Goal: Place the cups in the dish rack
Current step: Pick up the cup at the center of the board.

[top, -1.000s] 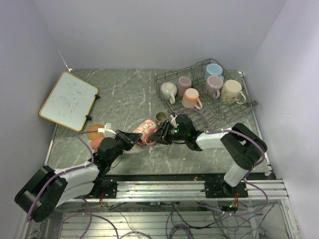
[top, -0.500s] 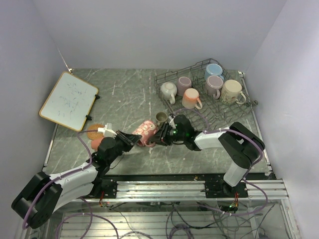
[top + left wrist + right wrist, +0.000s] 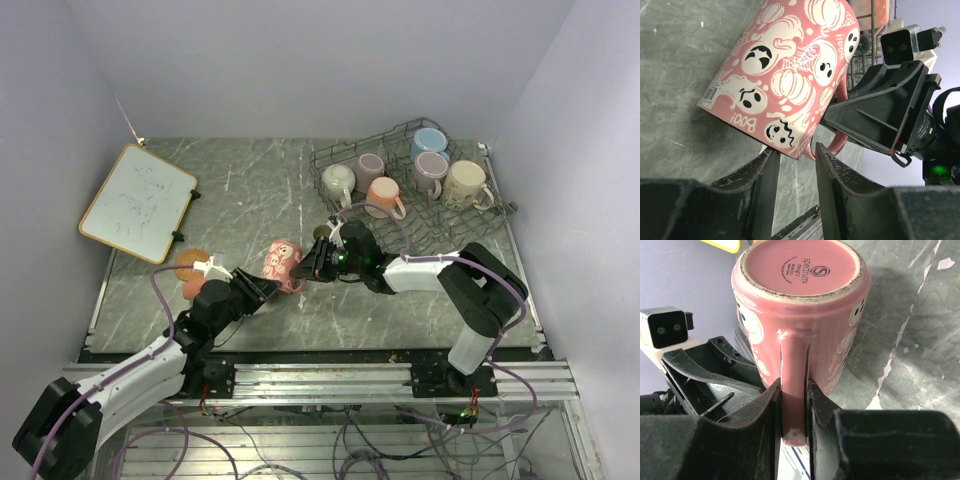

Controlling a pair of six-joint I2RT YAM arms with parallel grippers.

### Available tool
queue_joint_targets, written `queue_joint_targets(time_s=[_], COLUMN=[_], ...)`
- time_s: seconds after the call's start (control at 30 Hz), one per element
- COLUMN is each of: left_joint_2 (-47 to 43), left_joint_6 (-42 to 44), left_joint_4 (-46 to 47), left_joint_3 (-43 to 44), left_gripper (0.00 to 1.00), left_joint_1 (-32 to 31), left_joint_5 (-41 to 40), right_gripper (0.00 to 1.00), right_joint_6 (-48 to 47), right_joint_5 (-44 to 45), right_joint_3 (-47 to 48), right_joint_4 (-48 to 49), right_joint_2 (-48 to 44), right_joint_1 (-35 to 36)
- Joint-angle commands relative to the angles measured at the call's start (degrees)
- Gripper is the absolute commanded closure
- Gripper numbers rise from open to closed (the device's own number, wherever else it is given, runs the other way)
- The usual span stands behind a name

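Note:
A pink mug printed with ghosts and pumpkins (image 3: pixel 282 262) lies tilted just above the table, left of the dish rack (image 3: pixel 316 158). My right gripper (image 3: pixel 311 268) is shut on its handle (image 3: pixel 792 365), with the mug's base (image 3: pixel 800 270) facing that wrist camera. My left gripper (image 3: pixel 264 289) is open at the mug's rim; the printed wall (image 3: pixel 785 70) sits just beyond its fingertips (image 3: pixel 827 160), and the gap between them is mostly empty. The grey wire rack holds several mugs: cream (image 3: pixel 338 180), mauve (image 3: pixel 369 166), peach (image 3: pixel 383 196), light blue (image 3: pixel 430 140).
A small olive-brown cup (image 3: pixel 322 235) stands on the table between the held mug and the rack. A cork coaster (image 3: pixel 190 263) and an orange object (image 3: pixel 190 290) lie by my left arm. A wood-framed whiteboard (image 3: pixel 138 203) lies at the far left.
The right gripper has carried the pink mug to the left by its handle. The left arm has drawn back toward the lower left, its jaws now off the mug.

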Motion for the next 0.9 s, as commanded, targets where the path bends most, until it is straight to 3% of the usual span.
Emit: queue_joint_targets(time_s=[0.0,0.2,0.43,0.6,0.87], left_joint_2=[-0.8,-3.2,-13.1,-16.5,-13.7], left_joint_6=[1.1,0.8,3.9,7.4,15.9], left_joint_4=[-0.5,-4.4,-16.8,-23.7,-30.1], left_joint_3=[2.4,2.7,5.8,9.8,21.3], left_gripper=[0.55,0.5,0.36,0.34,0.34], left_joint_1=[-0.3,-0.3,-0.3,-0.3,-0.3], left_joint_5=[1.5,2.1,2.3,3.9,4.4], right_gripper=[1.0,1.0,1.0,1.0,1.0], right_joint_6=[-2.4,-0.2,-0.7,-0.8,-0.6], right_joint_5=[-1.9,-3.6,-4.5,-5.5,-8.9], right_joint_3=[0.9,-0.1,-0.3,-0.2,0.4], right_joint_4=[4.0,7.4,8.5,9.3,11.4], right_joint_2=[-1.9,-2.6,-4.4,-5.3,-7.1], right_joint_1=[0.2,-0.9,-1.9,-2.2,-3.0])
